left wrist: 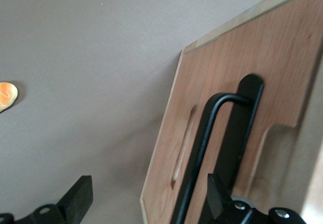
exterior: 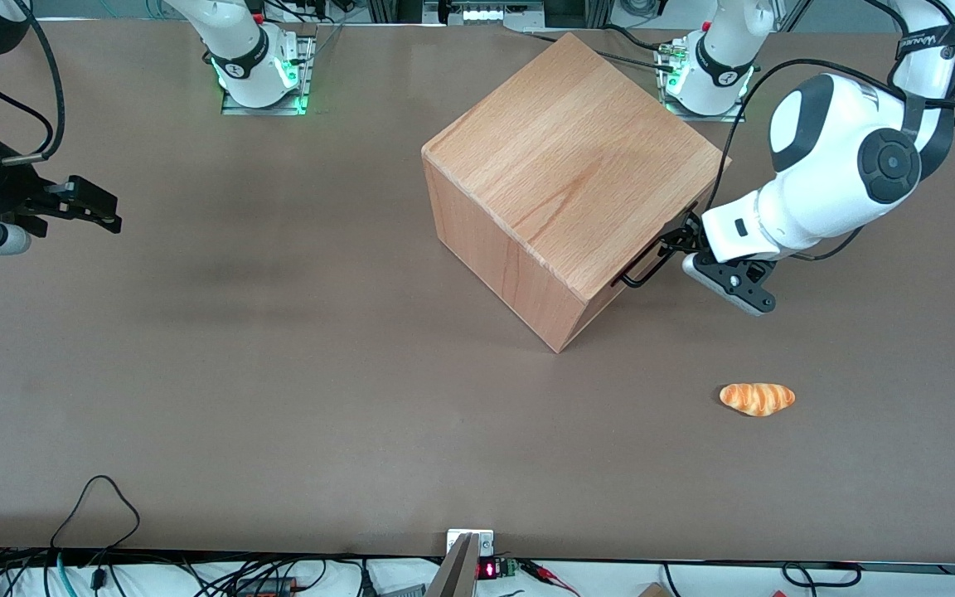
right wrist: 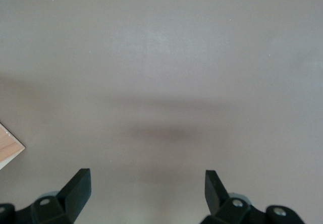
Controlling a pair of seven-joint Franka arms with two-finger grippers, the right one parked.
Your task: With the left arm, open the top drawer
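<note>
Top drawer (left wrist: 282, 67) | handle (left wrist: 212, 133) just beside one fingertip (left wrist: 218, 193) | hand (exterior: 693, 249) spread, gripping nothing

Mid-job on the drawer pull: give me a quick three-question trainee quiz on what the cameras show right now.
1. True or false: the left arm's small black gripper is at the thin black wire handle on the front of the big beech-wood cube cabinet.
2. Its fingers are: A) open B) shut flat C) holding the bread.
3. Fill in: the orange bread roll lies ____ the front camera than the cabinet.

Key: 1 true; 2 A; 3 nearer to.
</note>
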